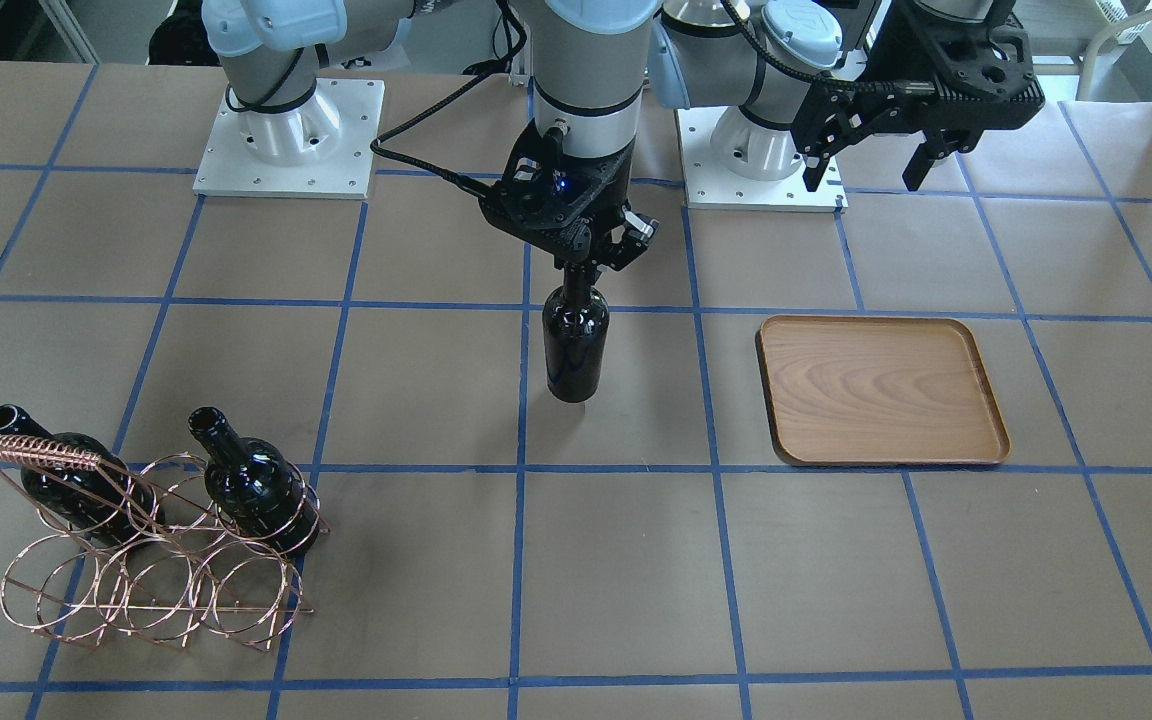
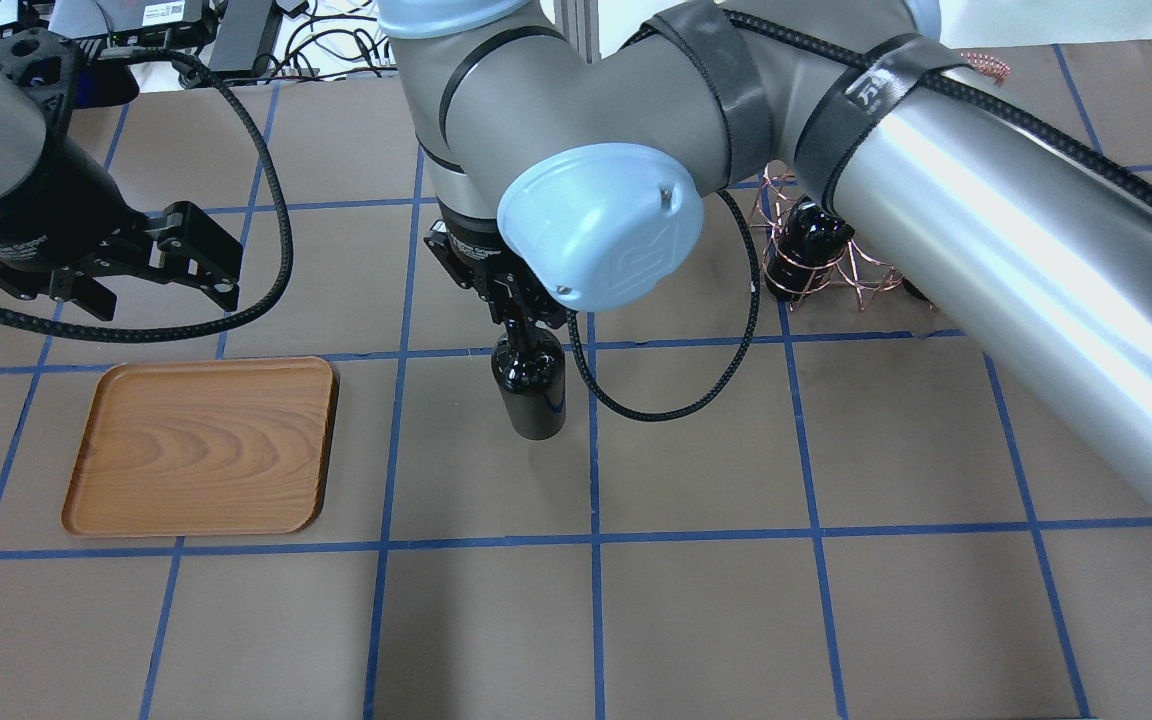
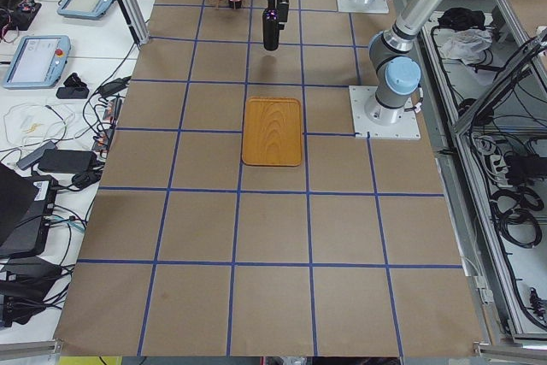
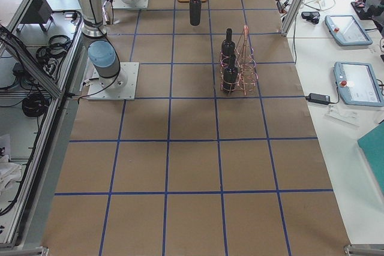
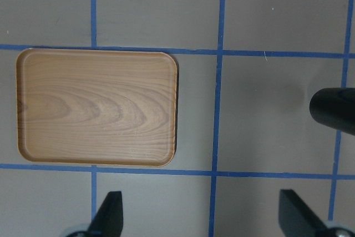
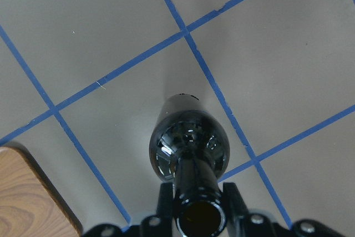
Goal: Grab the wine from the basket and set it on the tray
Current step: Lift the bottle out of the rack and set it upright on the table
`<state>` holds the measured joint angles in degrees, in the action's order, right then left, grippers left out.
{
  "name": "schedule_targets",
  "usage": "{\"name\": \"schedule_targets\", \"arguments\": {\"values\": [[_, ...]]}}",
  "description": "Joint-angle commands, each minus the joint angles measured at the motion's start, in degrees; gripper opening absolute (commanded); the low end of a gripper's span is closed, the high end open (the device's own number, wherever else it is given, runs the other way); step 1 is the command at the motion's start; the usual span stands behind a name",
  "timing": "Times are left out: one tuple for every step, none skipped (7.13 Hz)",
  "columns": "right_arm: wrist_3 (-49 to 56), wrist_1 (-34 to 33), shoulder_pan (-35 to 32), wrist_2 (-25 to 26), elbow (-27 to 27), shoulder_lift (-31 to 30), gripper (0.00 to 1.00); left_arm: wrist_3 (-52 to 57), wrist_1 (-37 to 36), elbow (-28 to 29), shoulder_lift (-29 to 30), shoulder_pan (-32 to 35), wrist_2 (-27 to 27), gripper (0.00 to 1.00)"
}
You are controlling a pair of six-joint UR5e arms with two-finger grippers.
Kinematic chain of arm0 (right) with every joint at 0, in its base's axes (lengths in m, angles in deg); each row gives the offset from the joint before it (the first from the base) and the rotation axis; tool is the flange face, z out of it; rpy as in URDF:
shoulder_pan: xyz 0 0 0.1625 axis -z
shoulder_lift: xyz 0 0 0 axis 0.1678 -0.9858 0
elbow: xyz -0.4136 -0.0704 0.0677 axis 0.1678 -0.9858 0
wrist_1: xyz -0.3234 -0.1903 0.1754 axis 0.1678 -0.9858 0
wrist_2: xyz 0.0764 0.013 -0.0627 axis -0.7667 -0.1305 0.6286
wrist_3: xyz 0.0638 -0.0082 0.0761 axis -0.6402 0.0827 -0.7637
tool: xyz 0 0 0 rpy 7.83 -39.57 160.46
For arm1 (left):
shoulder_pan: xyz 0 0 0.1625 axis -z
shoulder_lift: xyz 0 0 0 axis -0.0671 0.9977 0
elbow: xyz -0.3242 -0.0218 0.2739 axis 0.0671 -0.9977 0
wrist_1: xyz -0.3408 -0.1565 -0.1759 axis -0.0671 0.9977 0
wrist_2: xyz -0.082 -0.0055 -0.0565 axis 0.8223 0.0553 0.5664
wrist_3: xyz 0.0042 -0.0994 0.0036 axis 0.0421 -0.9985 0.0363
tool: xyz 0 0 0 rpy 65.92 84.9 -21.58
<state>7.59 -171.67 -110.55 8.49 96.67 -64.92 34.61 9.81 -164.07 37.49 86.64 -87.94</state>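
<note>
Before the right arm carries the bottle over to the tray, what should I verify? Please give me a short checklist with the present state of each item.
1. Grip: the right gripper is shut on the neck of the wine bottle: ok.
2. The bottle hangs upright: ok.
3. The wooden tray holds nothing: ok.
4. The left gripper is open and sits on the robot's side of the tray, not between bottle and tray: ok.
5. The table strip between bottle and tray is bare: ok.
6. The right arm's black cable loop is apart from the bottle: cannot tell; they lie close in the overhead view.
</note>
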Motion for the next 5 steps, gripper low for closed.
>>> {"name": "schedule_targets", "arguments": {"values": [[-0.84, -0.77, -0.28, 0.12, 0.88, 0.16, 0.76, 0.00, 0.22, -0.01, -0.01, 0.00, -0.15, 1.00], [-0.75, -1.56, -0.81, 0.29, 1.06, 0.16, 0.89, 0.00, 0.31, -0.01, -0.01, 0.00, -0.07, 1.00], [0.38, -1.92, -1.16, 0.99, 0.98, 0.16, 0.95, -0.09, 0.31, -0.01, -0.01, 0.00, 0.02, 1.00], [4.57, -2.45, -0.55, 3.08, 0.54, -0.27, 0.98, -0.18, 0.40, -0.01, -0.01, 0.00, 0.02, 1.00], [8.44, -2.54, 0.85, 3.45, 0.02, -1.15, 1.00, -0.09, 1.27, -0.01, -0.09, 0.26, 0.02, 1.00]]}}
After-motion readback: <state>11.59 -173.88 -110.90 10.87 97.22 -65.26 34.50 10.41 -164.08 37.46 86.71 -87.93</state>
